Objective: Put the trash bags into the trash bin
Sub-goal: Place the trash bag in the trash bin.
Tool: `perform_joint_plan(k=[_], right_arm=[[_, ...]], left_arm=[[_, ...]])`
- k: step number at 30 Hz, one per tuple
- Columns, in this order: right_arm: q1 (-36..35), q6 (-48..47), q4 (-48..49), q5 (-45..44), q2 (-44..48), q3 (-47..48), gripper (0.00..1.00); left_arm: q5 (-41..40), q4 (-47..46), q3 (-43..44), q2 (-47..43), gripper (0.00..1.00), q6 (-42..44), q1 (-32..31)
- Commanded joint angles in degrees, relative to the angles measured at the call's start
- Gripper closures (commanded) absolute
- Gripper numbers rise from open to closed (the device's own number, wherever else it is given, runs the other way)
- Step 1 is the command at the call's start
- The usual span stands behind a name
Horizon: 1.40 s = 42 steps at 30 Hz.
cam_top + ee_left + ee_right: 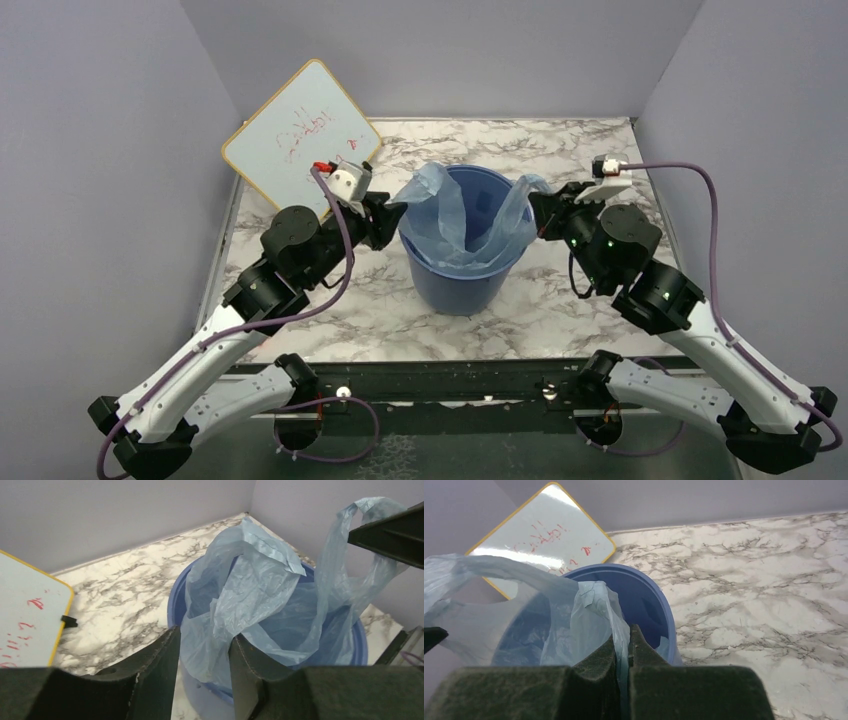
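1. Draping across the mouth of the trash bin (pixel 460 285), the trash bag (pixel 455 215) sat partly inside. Its body sagged into the bucket while both handle loops rose above the rim, one toward each arm.
2. The right gripper (pixel 624 635) was clenched on the trash bag at the bin's right side. In the right wrist view its fingers met with only a thin fold of blue film between them. That pinch probably kept the right loop lifted so the bag's mouth would not collapse inward.
3. The left gripper (pixel 205 636) stood with jaws parted at the bin's left rim. A hanging fold of film passed through the gap, yet neither finger appeared to press it, so I judged this claw released rather than grasping.
4. The bin stood upright in the middle of the marble table (pixel 560 310), between the two grippers, which suited spreading the bag from both sides.
5. A whiteboard (pixel 295 130) with red writing sat at the back left, apart from the bin and no part of the job.
6. With the loops above the rim and some film on the left seeming to hang over it, the task looked part done. The bag needed pushing down.
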<state>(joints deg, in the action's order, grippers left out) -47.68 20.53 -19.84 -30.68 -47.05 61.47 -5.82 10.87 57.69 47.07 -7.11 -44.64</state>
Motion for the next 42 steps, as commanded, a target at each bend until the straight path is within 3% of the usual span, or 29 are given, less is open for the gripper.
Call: perform_joint_plan(k=[1,6,10,20,27,30,36,42], right_arm=[[-0.24,-2.15,5.48,4.81,2.46,-1.6,0.94],[-0.26,0.5,5.4,6.48,0.27,-0.19,0.94],[-0.25,0.13,6.4,10.97,-1.13,0.28,0.94],[-0.23,-0.32,5.88,13.61,-2.09,1.37,0.93],[-0.28,-0.58,5.66,14.5,-2.88,1.99,0.92],[-0.23,-0.59,5.62,14.46,-3.28,2.24,0.92],[-0.29,-1.17,5.03,14.36,-4.22,2.6,0.91],[-0.31,-1.03,4.07,8.04,-4.98,1.85,0.91]], left_arm=[[7.3,6.09,7.35,4.37,0.34,1.61,-0.01],[12.18,17.88,21.25,13.53,0.17,3.69,-0.01],[17.76,22.15,28.61,19.01,0.03,8.48,-0.01],[14.74,27.4,36.29,28.58,0.01,9.9,-0.08],[11.35,28.57,42.42,34.1,0.07,9.75,-2.09],[10.71,28.67,44.05,35.22,0.19,9.66,-2.79],[6.93,28.93,41.79,33.95,0.67,8.32,-3.09],[-2.37,25.31,36.91,29.66,0.91,8.67,-3.08]])
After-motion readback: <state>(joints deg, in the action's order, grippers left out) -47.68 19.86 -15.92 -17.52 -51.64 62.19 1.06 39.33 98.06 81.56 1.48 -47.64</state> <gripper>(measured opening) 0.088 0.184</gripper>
